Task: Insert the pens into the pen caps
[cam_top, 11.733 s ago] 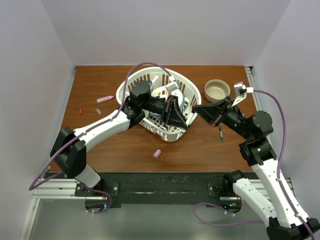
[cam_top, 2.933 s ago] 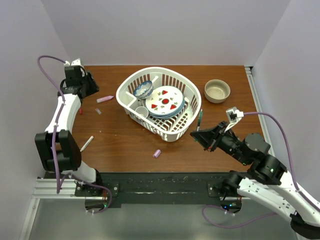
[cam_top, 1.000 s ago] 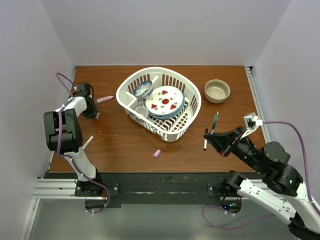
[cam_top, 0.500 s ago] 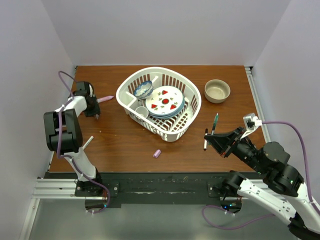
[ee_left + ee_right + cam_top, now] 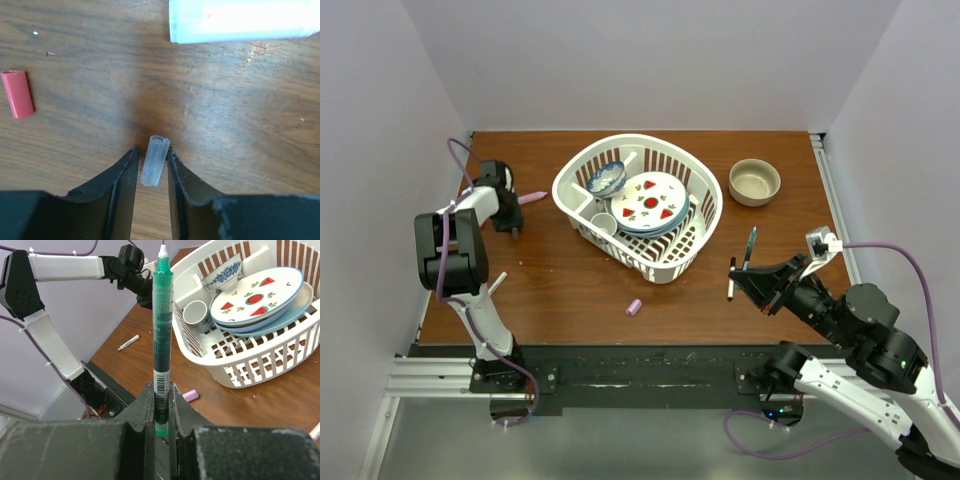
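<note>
- Big change over the last second or so: the left tool [image 5: 150, 164] went from nearly pinched shut to part-way open. It now sits low at the far-left end of the counter [image 5: 240, 115], with its jaws either side of a little see-through cap [image 5: 154, 161].
- The jaws look very close to that cap, but there's nothing that reads as a firm clamp yet, so it's a straddle rather than a hold.
- The left arm itself has barely budged in that second, only a small wrist shuffle.
- A red cap [image 5: 17, 93] lies off to one side on the wood. A pale barrel [image 5: 240, 20], washed out by glare, lies just beyond the see-through one.
- The right tool [image 5: 160, 407] has barely changed in that second. It's clamped tight on the green pen [image 5: 161, 330], holding it upright with the tip up, on the right side near the basket [image 5: 260, 365].
- A lilac cap [image 5: 634, 307] lies loose in front of the basket, and a white pen [image 5: 495, 285] lies at the left edge.
- For the task, this looks like the lineup for a cap pickup. Nothing is capped yet, and pen and cap are still well apart.
</note>
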Robot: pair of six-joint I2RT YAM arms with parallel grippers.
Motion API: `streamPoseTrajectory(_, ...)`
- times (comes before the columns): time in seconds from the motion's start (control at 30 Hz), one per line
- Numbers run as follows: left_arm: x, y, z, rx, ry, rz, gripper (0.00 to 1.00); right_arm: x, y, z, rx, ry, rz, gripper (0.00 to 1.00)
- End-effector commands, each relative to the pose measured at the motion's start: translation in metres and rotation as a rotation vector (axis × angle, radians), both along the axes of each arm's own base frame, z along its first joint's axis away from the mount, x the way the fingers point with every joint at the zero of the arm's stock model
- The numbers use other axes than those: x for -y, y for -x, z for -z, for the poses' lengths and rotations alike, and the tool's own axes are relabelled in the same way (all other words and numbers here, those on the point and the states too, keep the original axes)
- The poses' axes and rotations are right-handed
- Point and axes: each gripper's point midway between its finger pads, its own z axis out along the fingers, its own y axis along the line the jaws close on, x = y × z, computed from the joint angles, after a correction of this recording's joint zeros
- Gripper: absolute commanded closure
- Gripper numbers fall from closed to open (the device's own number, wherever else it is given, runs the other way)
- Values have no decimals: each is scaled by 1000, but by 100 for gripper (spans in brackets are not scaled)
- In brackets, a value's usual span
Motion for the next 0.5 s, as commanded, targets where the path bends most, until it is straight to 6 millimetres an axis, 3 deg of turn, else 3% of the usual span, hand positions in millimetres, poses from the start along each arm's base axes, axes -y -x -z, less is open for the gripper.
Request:
streamPoseTrajectory(0.0,-4,-2,10,-27,-27,13,67,11,0,-15,45,-9,34,100)
streamPoseTrajectory(0.2,-1,1,20,-60,-25,23,78,11,0,-17,46,-13,34,100)
streamPoseTrajectory(0.37,6,10,26,-97,-20,19,99,10,0,-21,46,-24,31,100)
streamPoseTrajectory(0.47,14,14,21,-89,12,15,100,6,-1,-21,39,-31,23,100)
